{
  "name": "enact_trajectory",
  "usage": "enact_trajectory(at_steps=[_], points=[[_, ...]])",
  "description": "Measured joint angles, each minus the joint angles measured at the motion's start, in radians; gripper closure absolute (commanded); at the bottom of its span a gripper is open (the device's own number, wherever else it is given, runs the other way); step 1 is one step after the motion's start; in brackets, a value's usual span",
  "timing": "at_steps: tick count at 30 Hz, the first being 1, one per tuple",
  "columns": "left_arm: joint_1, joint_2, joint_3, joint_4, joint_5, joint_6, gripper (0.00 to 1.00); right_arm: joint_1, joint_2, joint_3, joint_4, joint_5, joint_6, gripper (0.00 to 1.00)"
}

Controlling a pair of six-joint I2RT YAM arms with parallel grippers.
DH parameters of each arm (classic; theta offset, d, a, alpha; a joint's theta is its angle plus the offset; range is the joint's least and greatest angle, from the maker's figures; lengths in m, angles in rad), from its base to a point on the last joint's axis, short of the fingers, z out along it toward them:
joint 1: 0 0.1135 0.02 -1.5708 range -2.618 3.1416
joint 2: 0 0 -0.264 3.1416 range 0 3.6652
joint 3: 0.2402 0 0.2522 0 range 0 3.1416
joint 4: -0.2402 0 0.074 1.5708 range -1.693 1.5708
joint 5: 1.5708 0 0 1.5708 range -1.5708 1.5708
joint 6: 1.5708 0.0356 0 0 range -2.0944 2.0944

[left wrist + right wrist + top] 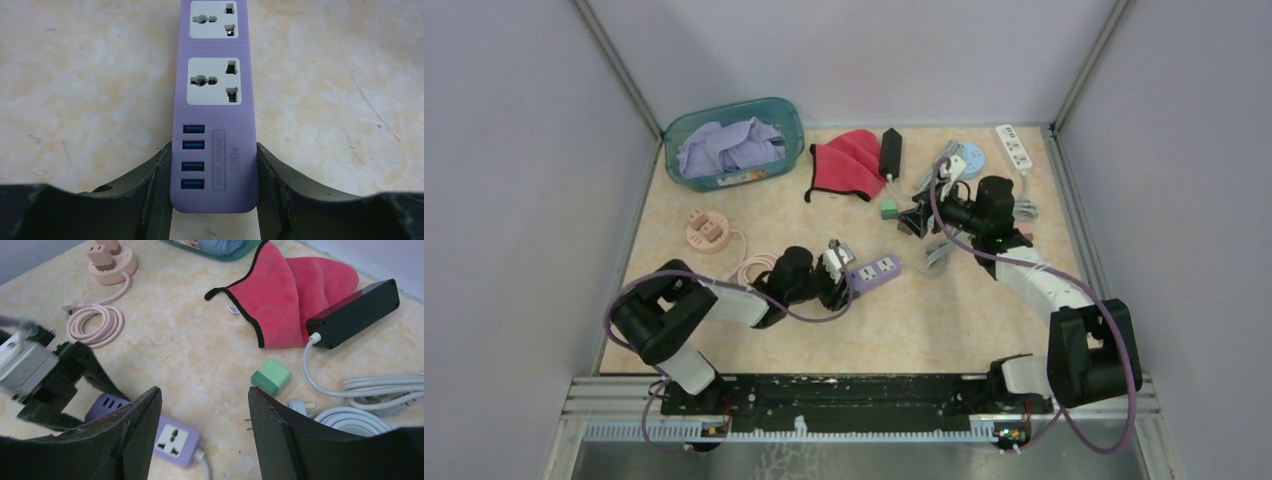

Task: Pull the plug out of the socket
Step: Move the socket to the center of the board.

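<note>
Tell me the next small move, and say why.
Probably open the left gripper and release the strip. Both its sockets are empty, the green plug lies loose on the table apart from it, and the right gripper hangs open holding nothing, so the pull looks done.

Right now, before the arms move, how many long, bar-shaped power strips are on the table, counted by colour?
Purple power strip: 1
Black power strip: 1
White power strip: 1
Total: 3
</note>
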Motion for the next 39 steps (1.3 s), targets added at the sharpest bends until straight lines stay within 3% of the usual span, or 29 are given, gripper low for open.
enact_trajectory(at_steps=[12,15,17,21,29,39], points=[[0.185,0.154,0.329,-0.292,-0.039,-0.035,0.17,-0.014,-0.005,0.0,-0.023,-0.019,-0.016,0.36],[0.2,0.159,0.366,-0.332,-0.058,-0.051,0.14,-0.02,-0.014,0.0,-0.024,-0.019,-0.016,0.37],[0.202,0.146,0.372,-0.345,-0.07,-0.059,0.01,-0.02,-0.016,0.0,-0.024,-0.021,-0.018,0.37],[0.204,0.083,0.363,-0.357,-0.08,-0.074,0.0,-0.024,-0.02,0.0,-0.034,-0.029,-0.023,0.37],[0.239,-0.203,0.227,-0.313,-0.108,-0.173,0.0,-0.024,-0.025,0.0,-0.082,-0.068,-0.054,0.37],[0.275,-0.46,0.101,-0.452,-0.298,-0.347,0.0,-0.024,-0.026,0.002,-0.12,-0.109,-0.087,0.37]])
